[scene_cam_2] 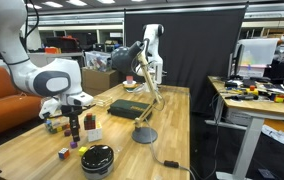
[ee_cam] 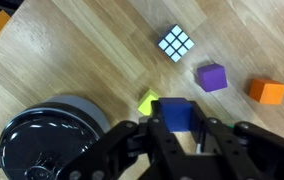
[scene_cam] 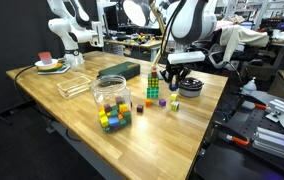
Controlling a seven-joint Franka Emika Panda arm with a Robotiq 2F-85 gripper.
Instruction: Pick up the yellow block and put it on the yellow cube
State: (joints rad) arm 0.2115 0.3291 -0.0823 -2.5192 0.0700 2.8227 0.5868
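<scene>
In the wrist view, a black round container (ee_cam: pixel 42 135) lies leftmost. The yellow cube (ee_cam: pixel 146 103) rests on the counter (ee_cam: pixel 82 50) near one edge, just beside a blue block (ee_cam: pixel 175 108). The tool (ee_cam: pixel 179 128) straddles that block; it is clamped. A puzzle cube (ee_cam: pixel 176 42), a purple block (ee_cam: pixel 212 77) and an orange block (ee_cam: pixel 267 92) follow.

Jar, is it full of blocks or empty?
Partly full: the clear jar has coloured cubes at its bottom; above them it looks empty.

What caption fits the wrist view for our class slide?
Gripper over a wooden table, blue cube between its jaws, yellow block beside it, Rubik's cube beyond.
</scene>
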